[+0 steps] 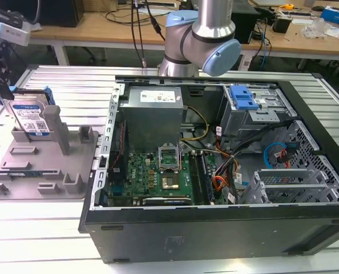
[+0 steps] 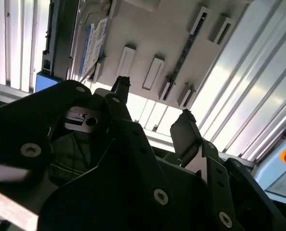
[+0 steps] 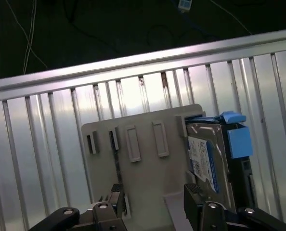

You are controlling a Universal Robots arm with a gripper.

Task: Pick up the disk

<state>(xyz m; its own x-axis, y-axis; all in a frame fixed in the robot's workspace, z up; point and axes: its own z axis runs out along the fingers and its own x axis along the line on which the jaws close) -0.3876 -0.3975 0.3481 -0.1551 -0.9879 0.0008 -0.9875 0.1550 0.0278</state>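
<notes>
Your tool hangs over the grey holder, fingers spread and empty. The disk stands on edge at the holder's end, far on the exterior view's left, and lies just outside one finger rather than between the two

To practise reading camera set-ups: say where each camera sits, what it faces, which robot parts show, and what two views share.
Exterior view: off the arm, looking down on open black computer case and grey plastic holder; silver-blue arm shows.
First wrist view: on the wrist, facing holder and silver blue-railed disk; open gripper shows.
Second wrist view: on the wrist, facing holder past the gripper.
All share holder and disk.
</notes>
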